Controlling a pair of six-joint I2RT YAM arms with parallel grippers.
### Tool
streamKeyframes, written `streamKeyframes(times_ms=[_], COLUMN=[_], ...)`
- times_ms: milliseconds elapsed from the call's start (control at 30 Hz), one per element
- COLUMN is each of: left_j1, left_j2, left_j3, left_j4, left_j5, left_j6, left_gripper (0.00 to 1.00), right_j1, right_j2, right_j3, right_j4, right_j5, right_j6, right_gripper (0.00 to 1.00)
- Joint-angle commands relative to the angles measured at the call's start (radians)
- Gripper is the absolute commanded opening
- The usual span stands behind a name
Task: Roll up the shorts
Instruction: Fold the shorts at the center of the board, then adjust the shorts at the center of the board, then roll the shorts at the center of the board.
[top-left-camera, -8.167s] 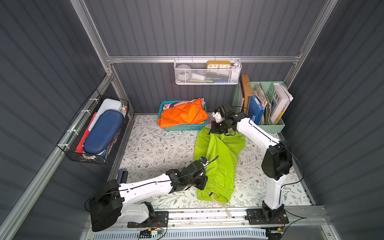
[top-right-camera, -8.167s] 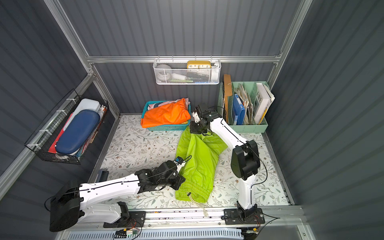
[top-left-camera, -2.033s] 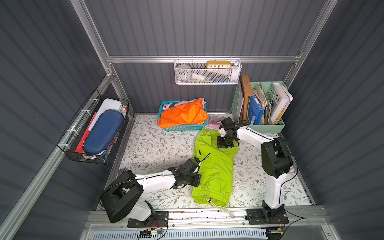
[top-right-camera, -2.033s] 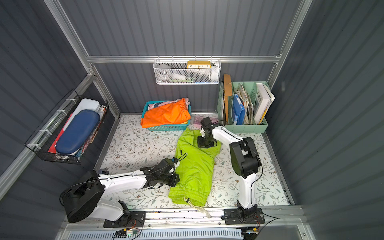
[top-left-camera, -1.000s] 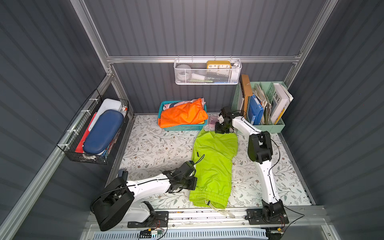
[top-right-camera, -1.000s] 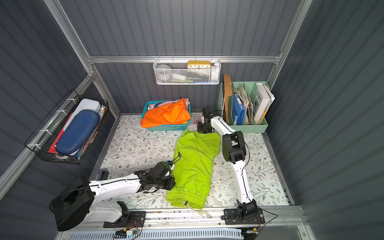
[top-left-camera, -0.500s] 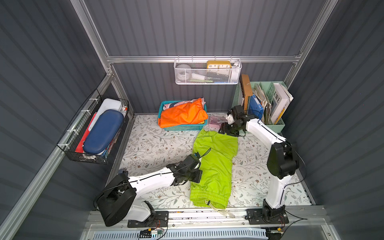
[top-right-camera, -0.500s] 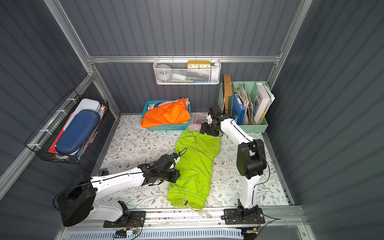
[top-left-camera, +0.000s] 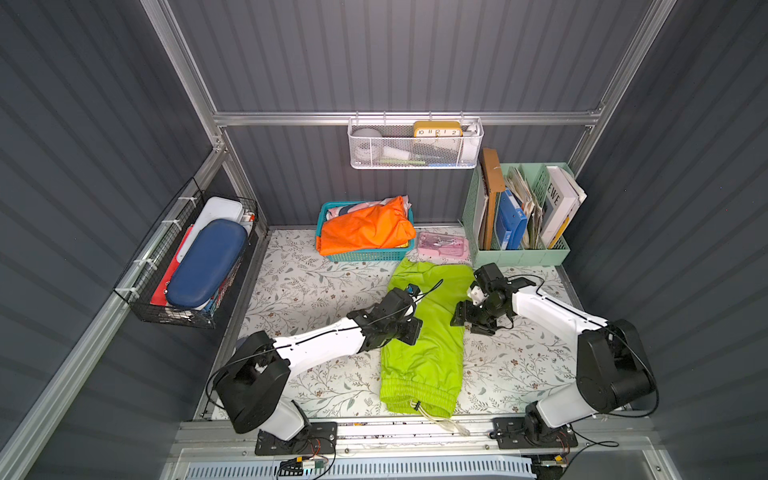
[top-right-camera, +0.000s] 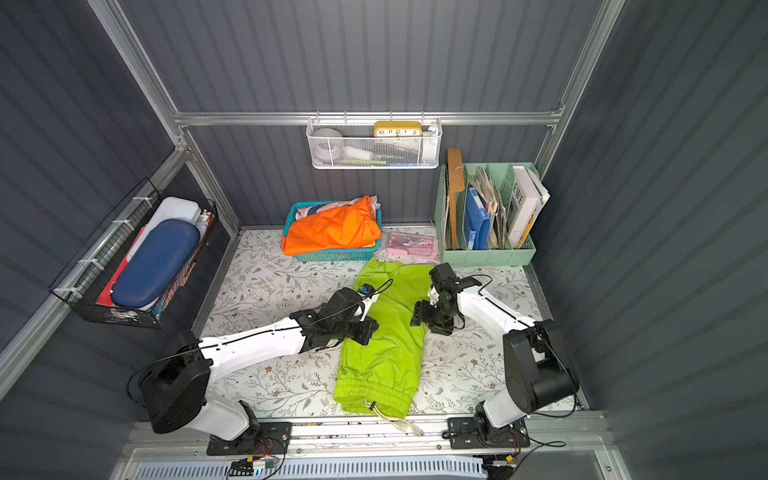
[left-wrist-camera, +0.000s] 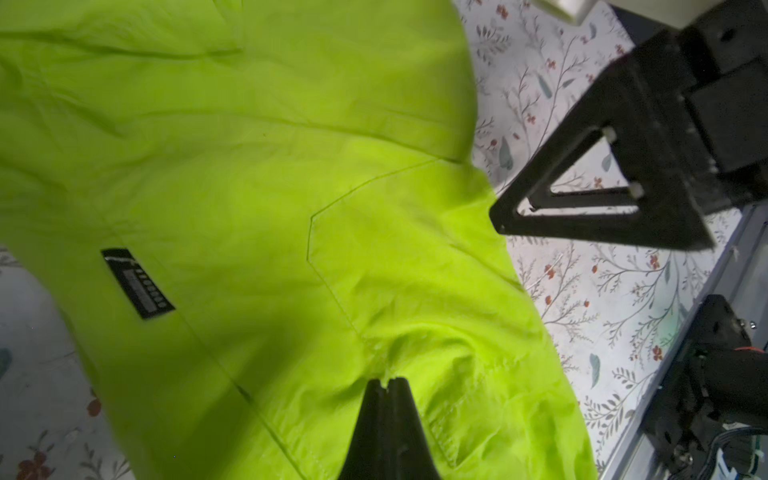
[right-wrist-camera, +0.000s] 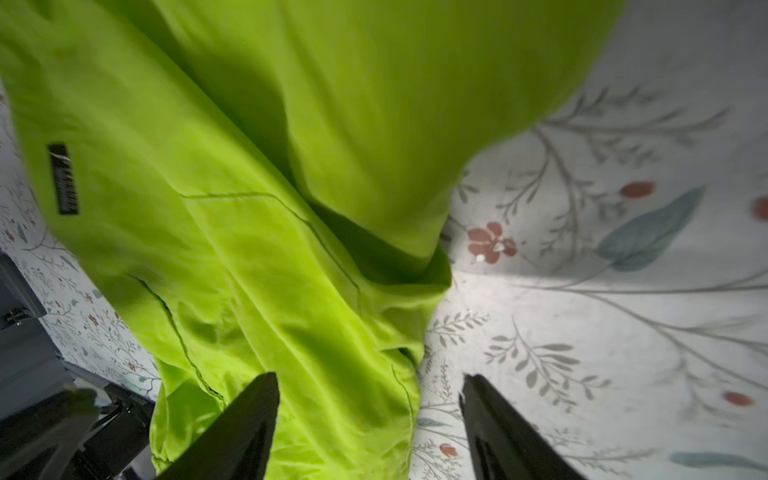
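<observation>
The lime-green shorts lie lengthwise on the floral mat. Their gathered waistband and cream drawstring are at the front edge. My left gripper is at their left edge. In the left wrist view it is shut, hovering over puckered fabric near a black label. My right gripper is open over the right edge. In the right wrist view it has one finger above the fabric and one above the mat.
A teal basket with an orange garment stands at the back, beside a pink case and a mint file holder. A wire basket hangs on the left wall. A metal rail runs along the front.
The right gripper has opened, let go of the far hem and moved toward the front along the shorts' right edge. The left gripper stays shut at the left edge.
</observation>
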Motion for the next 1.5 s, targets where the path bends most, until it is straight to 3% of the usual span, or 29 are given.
streamKeyframes(times_ms=[0, 100, 200, 333, 467, 700, 767, 900, 1000, 1167, 1233, 1333, 1467], left_j1=[0.011, 0.016, 0.024, 0.041, 0.103, 0.255, 0.277, 0.300, 0.303, 0.303, 0.302, 0.294, 0.244], left_j2=[0.018, 0.034, 0.047, 0.060, 0.100, 0.252, 0.284, 0.293, 0.249, 0.140, 0.094, 0.030, -0.037], left_j3=[-0.049, -0.077, -0.101, -0.125, -0.110, 0.039, 0.100, 0.197, 0.248, 0.263, 0.234, 0.158, 0.057], left_j4=[0.031, 0.040, 0.043, 0.049, 0.048, 0.063, 0.059, 0.052, 0.057, 0.069, 0.070, 0.075, 0.058], left_j5=[0.037, 0.038, 0.040, 0.035, 0.033, 0.090, 0.107, 0.158, 0.229, 0.289, 0.372, 0.441, 0.441], left_j6=[-0.016, -0.030, -0.051, -0.062, -0.036, 0.105, 0.138, 0.183, 0.208, 0.242, 0.232, 0.198, 0.161], left_gripper=[0.00, 0.00, 0.00, 0.00, 0.00, 0.00, 0.00, 0.00, 0.00, 0.00, 0.00, 0.00, 0.00], right_j1=[0.006, 0.007, 0.006, -0.005, -0.038, -0.110, -0.116, -0.119, -0.118, -0.118, -0.115, -0.096, -0.027], right_j2=[0.031, 0.116, 0.190, 0.246, 0.317, 0.496, 0.516, 0.473, 0.381, 0.187, 0.096, -0.025, -0.146], right_j3=[-0.001, 0.047, 0.066, 0.102, 0.209, 0.460, 0.511, 0.517, 0.440, 0.235, 0.131, 0.012, -0.109], right_j4=[0.102, 0.065, 0.077, 0.124, 0.113, 0.070, 0.045, 0.015, 0.014, 0.036, 0.060, 0.063, 0.080], right_j5=[-0.086, -0.098, -0.112, -0.103, -0.087, -0.123, -0.129, -0.124, -0.124, -0.150, -0.178, -0.175, -0.176], right_j6=[0.043, 0.034, 0.034, 0.042, 0.016, -0.023, -0.035, -0.061, -0.069, -0.043, -0.009, 0.029, 0.110], right_gripper=[0.74, 0.74, 0.66, 0.34, 0.19, 0.13, 0.18, 0.45, 0.61, 0.72, 0.90, 0.93, 0.94])
